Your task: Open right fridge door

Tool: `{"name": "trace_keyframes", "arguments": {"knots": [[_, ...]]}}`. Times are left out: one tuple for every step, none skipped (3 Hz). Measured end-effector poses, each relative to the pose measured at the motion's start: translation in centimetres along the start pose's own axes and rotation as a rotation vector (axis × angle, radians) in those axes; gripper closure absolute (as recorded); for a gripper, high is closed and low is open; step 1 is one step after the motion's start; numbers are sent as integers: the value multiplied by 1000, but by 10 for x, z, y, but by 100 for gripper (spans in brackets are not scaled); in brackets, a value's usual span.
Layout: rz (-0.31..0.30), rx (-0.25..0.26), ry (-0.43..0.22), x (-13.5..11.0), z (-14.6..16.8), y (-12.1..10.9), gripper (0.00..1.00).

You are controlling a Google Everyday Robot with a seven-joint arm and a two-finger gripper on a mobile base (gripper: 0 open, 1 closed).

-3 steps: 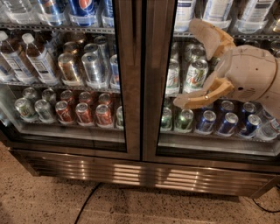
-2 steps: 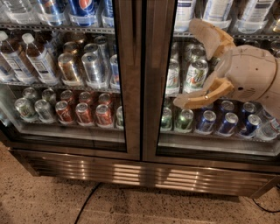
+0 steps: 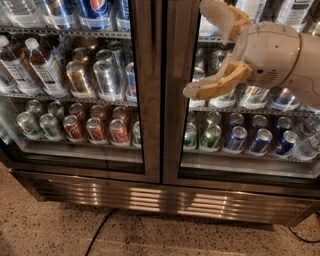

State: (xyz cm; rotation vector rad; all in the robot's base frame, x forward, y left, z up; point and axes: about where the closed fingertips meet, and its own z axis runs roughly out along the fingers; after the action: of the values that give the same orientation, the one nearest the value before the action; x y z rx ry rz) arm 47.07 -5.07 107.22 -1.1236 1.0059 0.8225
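Right fridge door (image 3: 240, 162), closed, beside twin left door (image 3: 145, 100) with red cans (image 3: 95, 129); gripper (image 3: 197, 50) spread wide, empty, before its upper glass near the centre frame, green cans (image 3: 200, 137) and blue cans (image 3: 250, 140) behind.

Little lettering is legible. Blue bottles (image 3: 95, 10), upper left, bear a red-white-blue round emblem. The gripper (image 3: 196, 48), jaws spread, is upper right.

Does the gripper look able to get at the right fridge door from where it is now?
Probably yes. The gripper hangs open in front of the right fridge door, near its inner frame, with nothing between them. No handle shows, so a firm hold is uncertain.
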Motion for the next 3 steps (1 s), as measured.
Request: {"name": "trace_keyframes", "arguments": {"knots": [[0, 0, 0, 0, 0, 0, 0], [-1, -27, -6, -2, 8, 3, 0], [-7, -98, -1, -4, 29, 13, 0]]}}
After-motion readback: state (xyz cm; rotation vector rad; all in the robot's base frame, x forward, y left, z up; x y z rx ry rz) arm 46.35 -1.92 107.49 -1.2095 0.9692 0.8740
